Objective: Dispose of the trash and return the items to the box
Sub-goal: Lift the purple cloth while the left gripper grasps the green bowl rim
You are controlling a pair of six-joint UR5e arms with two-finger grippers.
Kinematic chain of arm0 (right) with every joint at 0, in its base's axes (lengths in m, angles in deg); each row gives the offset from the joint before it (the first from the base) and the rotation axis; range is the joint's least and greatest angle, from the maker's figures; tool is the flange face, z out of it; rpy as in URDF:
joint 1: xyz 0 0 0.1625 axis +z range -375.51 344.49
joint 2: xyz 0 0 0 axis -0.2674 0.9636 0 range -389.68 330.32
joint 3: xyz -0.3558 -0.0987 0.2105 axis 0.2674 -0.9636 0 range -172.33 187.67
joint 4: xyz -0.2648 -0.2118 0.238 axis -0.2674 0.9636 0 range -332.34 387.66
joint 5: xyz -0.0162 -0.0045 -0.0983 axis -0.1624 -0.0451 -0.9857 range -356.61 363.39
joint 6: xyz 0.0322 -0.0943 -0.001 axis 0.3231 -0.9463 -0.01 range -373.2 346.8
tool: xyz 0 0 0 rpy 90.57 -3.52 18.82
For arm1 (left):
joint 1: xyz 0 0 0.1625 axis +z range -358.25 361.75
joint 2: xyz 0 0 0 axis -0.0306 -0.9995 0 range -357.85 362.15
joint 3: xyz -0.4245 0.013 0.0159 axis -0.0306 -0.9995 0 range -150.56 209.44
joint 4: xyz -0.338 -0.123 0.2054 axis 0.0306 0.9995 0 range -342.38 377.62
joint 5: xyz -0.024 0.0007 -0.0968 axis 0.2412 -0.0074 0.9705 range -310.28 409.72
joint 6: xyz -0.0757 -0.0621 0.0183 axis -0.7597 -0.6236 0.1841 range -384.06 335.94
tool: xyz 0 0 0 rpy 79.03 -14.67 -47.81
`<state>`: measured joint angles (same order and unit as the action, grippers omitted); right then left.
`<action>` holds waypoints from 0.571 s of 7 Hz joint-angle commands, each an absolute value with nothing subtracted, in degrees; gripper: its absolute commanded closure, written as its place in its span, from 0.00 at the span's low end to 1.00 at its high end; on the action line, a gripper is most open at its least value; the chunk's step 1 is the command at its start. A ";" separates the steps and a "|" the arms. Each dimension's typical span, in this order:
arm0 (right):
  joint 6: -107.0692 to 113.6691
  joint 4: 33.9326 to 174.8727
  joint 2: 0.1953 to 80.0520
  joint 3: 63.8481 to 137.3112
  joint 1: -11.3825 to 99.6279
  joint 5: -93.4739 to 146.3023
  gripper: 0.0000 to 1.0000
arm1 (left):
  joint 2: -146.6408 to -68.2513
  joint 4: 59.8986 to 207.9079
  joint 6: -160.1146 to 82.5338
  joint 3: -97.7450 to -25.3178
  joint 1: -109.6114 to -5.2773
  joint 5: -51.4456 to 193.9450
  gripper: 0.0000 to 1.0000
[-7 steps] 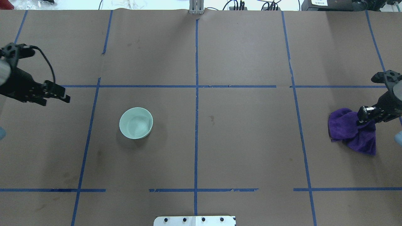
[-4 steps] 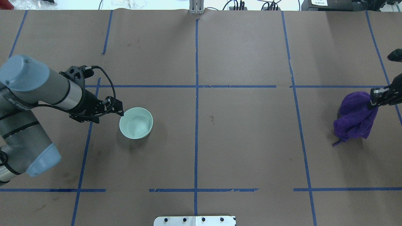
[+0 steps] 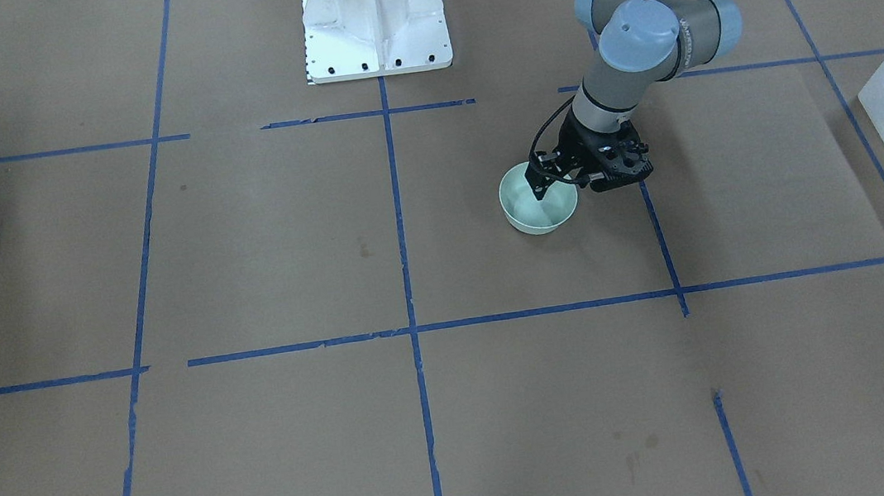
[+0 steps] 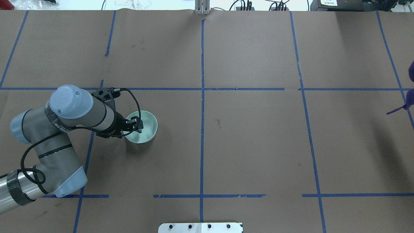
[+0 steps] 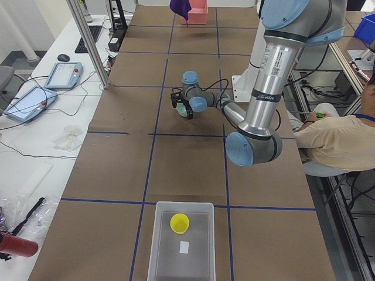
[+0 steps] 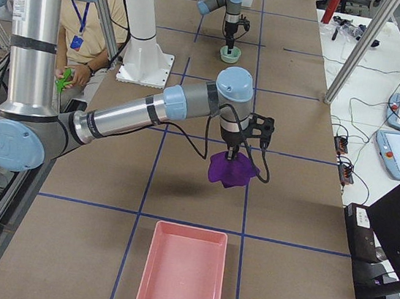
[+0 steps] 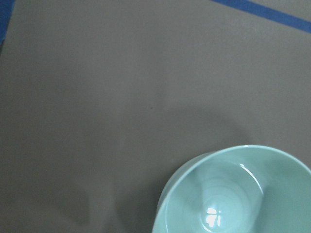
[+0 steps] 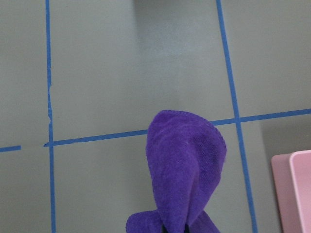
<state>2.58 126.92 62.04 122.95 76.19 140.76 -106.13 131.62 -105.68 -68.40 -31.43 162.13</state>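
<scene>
The mint-green bowl (image 4: 146, 129) stands upright on the brown table; it also shows in the front view (image 3: 538, 210) and the left wrist view (image 7: 233, 194). My left gripper (image 4: 138, 125) is over the bowl's left rim, looks open, with one finger inside the bowl (image 3: 538, 187). The yellow cup (image 5: 179, 223) stands in the translucent white box (image 5: 158, 246) at the table's left end. My right gripper (image 6: 230, 152) is shut on a purple cloth (image 6: 230, 170) and holds it in the air; the cloth hangs in the right wrist view (image 8: 184, 165).
A pink tray (image 6: 182, 272) lies at the table's right end, just beyond the hanging cloth. The white robot base (image 3: 375, 23) stands at the near middle edge. A seated person (image 5: 334, 140) is beside the robot. Blue tape lines cross the table.
My left arm swung in from the left edge to the bowl's rim. My right gripper lifted the purple cloth off the table and carried it right, nearly out of the overhead view.
</scene>
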 commanded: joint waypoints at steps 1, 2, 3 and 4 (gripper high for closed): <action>-11.40 133.37 62.60 122.63 84.74 140.15 1.00 | -106.31 131.27 -105.71 -67.86 -31.12 161.69 1.00; -15.27 133.39 63.65 122.20 87.12 139.89 1.00 | -106.31 131.27 -105.71 -68.64 -31.12 161.69 1.00; -22.18 133.39 65.57 120.28 90.37 138.32 1.00 | -106.22 129.61 -105.71 -71.26 -31.55 161.60 1.00; -28.61 133.39 67.68 118.52 91.44 136.04 1.00 | -105.96 125.16 -104.93 -75.98 -33.65 161.60 1.00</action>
<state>-21.12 133.26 65.42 120.46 89.23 138.23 -106.18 128.90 -105.51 -71.68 -32.00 161.63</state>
